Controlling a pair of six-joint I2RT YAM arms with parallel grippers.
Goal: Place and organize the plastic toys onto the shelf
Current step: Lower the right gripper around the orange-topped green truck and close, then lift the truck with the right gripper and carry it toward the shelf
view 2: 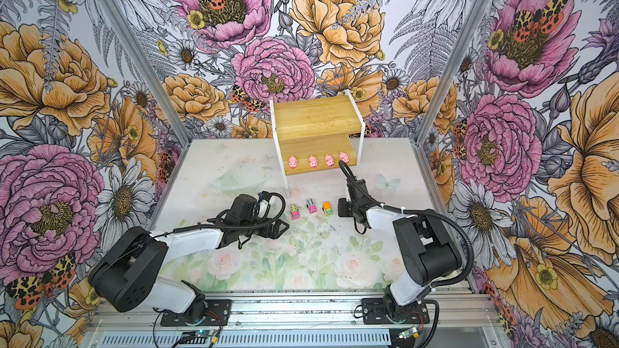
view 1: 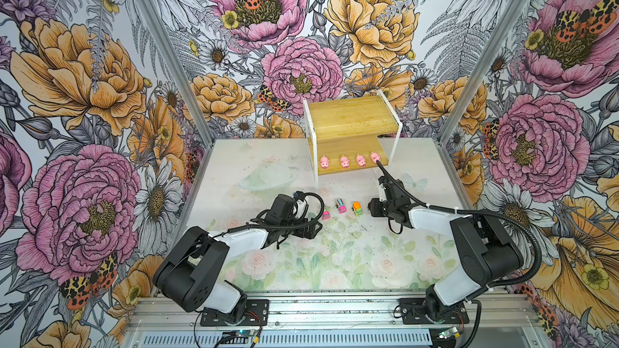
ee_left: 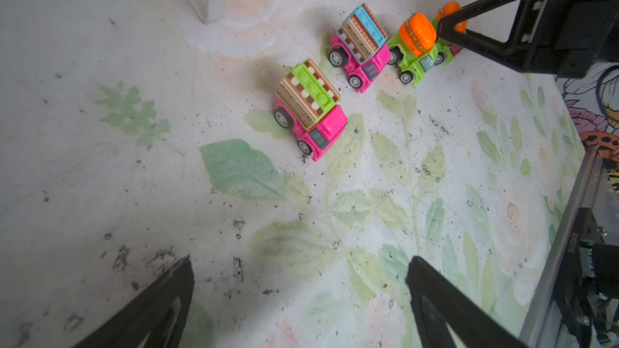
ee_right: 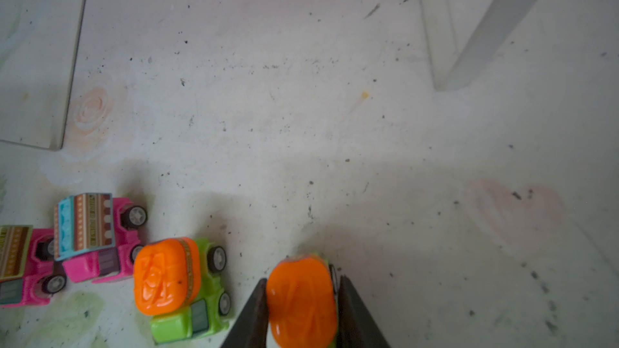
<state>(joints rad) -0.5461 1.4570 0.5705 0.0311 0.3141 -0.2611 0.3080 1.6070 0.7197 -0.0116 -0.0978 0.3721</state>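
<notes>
Four pigs [view 1: 344, 161] on lower shelf [view 1: 348, 118]

Top board of the shelf [view 1: 355, 118] is bare, so I can drop in from above no problem. The lower board's front edge is blocked by four pigs [view 1: 344, 161] in a row. On the table [view 1: 335, 262], three trucks [view 1: 341, 205] line up between the spread-wide left gripper [ee_left: 299, 262] and the right gripper [ee_right: 302, 279], which is part open around a green truck [ee_right: 301, 309]. The nearest of the three sits just beside my finger. The near half of the table is open.
</notes>
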